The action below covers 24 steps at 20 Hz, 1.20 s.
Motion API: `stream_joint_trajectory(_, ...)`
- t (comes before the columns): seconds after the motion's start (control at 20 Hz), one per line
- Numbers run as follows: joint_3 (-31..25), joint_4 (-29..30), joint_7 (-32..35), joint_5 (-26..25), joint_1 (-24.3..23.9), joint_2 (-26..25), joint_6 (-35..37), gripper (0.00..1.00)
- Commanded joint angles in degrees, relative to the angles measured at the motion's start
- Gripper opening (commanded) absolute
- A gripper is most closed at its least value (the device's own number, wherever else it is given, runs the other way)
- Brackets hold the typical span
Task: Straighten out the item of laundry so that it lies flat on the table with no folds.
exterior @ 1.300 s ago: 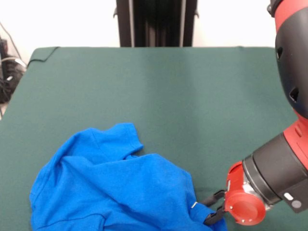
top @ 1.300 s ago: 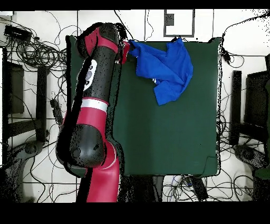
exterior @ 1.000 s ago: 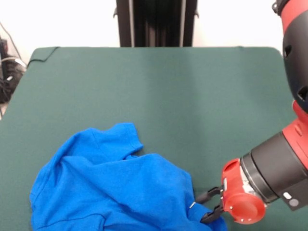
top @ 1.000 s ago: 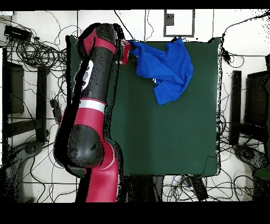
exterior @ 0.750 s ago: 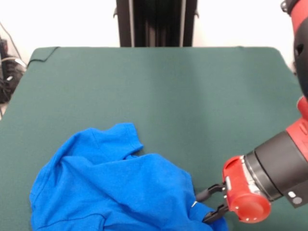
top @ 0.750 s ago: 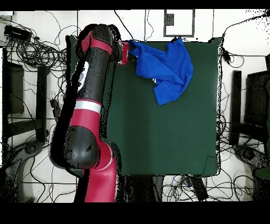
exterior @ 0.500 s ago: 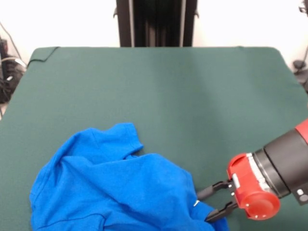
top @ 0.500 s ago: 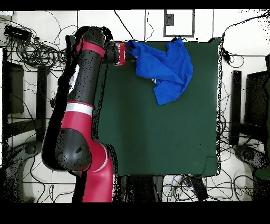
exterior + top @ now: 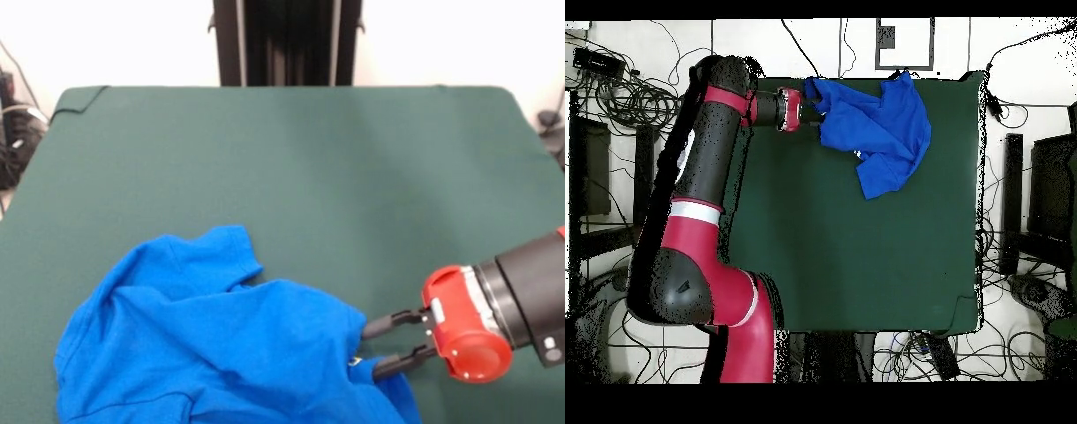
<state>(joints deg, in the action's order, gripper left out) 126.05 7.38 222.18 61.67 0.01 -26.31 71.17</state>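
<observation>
Arm swung outward; T-shirt bunched on green table.

In the front view the blue T-shirt runs off the bottom edge of the frame, so its lower part is cut off. Its printed front cannot be made out; only a small white speck shows in the overhead view. The gripper meets the cloth at lower right, and its tips are hidden by the fabric. The arm leaves the frame at the right edge.
</observation>
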Motion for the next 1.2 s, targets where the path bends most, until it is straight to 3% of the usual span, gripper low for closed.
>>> stream_joint_trajectory(0.05, 14.5, 2.2, 9.7, 10.0, 0.5, -4.7, 12.5, 1.0)
stream_joint_trajectory(0.55, 34.5, 6.5, 12.8, 24.8, -1.8, -5.6, 21.4, 1.0)
stream_joint_trajectory(0.8, 48.9, 9.9, 20.0, 32.9, -2.7, -5.2, 32.0, 1.0)
stream_joint_trajectory(0.95, 48.9, 9.7, 23.8, 31.2, -2.5, -5.3, 36.3, 1.0)
stream_joint_trajectory(1.2, 49.0, 8.8, 26.9, 34.8, -2.5, -4.4, 39.9, 1.0)
